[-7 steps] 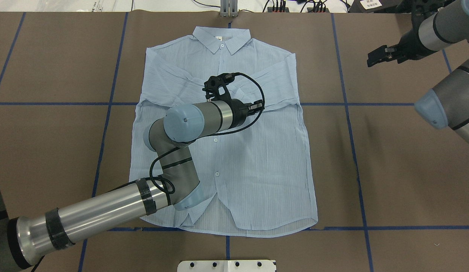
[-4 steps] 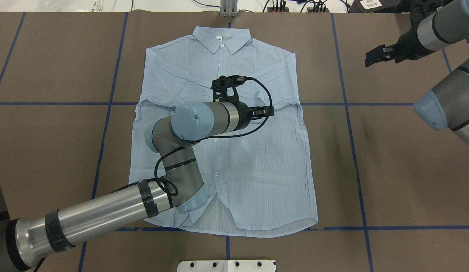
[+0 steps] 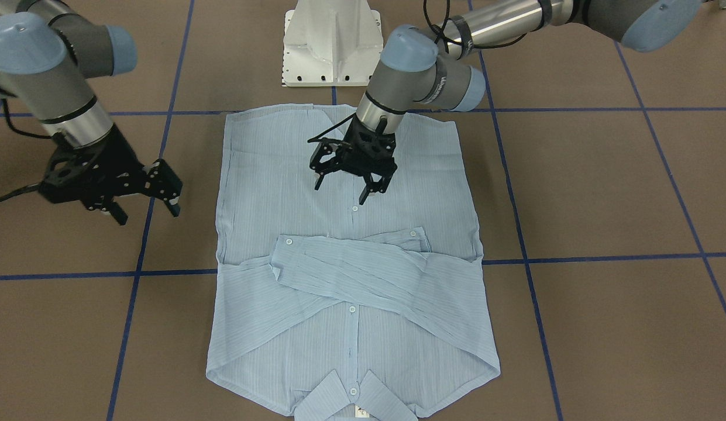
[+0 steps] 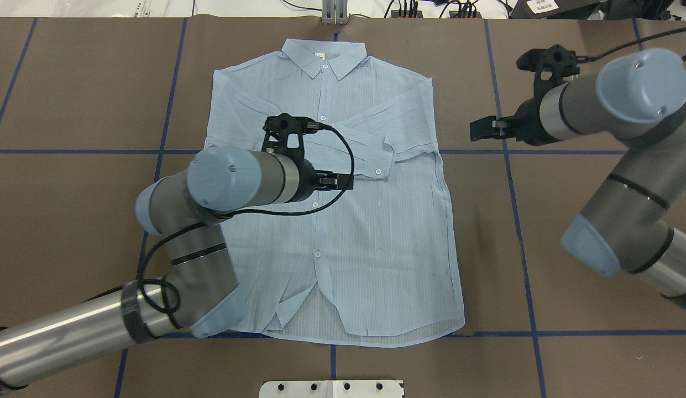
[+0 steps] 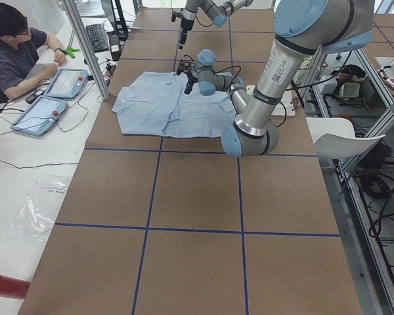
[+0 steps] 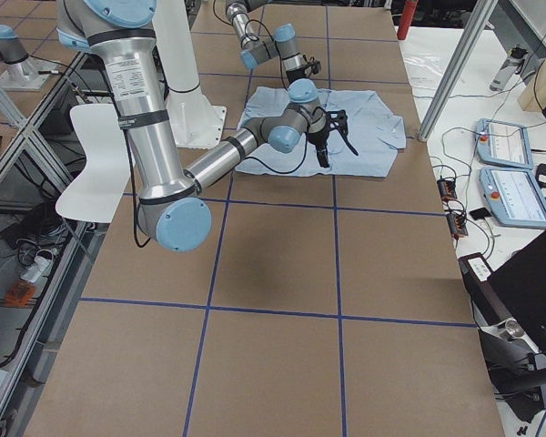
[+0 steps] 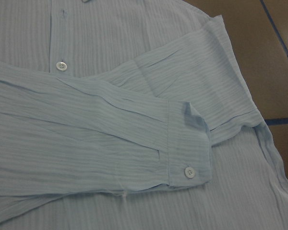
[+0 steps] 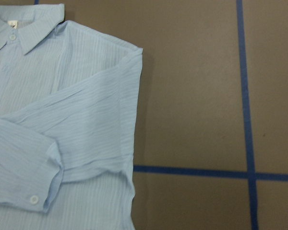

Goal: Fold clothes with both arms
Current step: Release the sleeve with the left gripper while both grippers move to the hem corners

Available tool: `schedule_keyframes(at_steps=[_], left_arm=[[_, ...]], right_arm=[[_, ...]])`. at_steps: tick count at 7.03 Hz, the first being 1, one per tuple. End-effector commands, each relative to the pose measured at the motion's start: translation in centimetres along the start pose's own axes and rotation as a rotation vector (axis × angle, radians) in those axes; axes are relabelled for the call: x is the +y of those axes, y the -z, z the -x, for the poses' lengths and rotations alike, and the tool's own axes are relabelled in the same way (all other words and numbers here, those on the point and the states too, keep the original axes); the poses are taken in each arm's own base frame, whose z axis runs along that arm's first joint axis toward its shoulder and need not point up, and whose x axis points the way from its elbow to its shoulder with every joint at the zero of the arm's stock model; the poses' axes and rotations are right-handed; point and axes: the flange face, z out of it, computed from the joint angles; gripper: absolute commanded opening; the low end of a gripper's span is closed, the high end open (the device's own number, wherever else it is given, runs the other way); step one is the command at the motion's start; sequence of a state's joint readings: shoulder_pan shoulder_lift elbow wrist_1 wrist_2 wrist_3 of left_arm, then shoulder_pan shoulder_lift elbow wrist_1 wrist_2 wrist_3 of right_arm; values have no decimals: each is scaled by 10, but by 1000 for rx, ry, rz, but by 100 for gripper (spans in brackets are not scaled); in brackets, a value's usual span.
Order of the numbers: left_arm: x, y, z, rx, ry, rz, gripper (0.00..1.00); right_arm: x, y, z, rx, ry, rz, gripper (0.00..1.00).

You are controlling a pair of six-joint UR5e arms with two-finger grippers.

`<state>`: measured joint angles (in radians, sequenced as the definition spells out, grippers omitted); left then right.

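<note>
On the brown tabletop (image 4: 72, 99) the pale-blue shirt (image 4: 376, 249) lies flat, buttons up and hem nearest the robot, with the left tool (image 4: 334, 181) spread open and empty over its middle, then the crossed sleeves (image 4: 370, 143), the right tool (image 4: 478, 129) open over bare tabletop at 2 o'clock, and the collar (image 4: 323, 55) at 12 o'clock.
</note>
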<state>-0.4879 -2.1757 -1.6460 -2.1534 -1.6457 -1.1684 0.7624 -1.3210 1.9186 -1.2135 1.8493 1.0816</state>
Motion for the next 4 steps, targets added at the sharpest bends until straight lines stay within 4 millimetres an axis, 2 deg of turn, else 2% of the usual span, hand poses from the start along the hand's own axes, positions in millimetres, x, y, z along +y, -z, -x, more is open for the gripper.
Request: schedule_keyframes(at_steps=[1,2,3,4], left_arm=[[40,65,80,-37,-2,21,100],[66,75,127,-103,6,57,100],[83,83,160,-155,11,82,100],[104,94,189,-201,12,112,100]], right_arm=[[105,5,39,-11,-72,-13,100],[152,0,47,5,-83,-19,100],[178,-1,52,12,-107,-22,100],[185,-5,44,32,-101,-16,100]])
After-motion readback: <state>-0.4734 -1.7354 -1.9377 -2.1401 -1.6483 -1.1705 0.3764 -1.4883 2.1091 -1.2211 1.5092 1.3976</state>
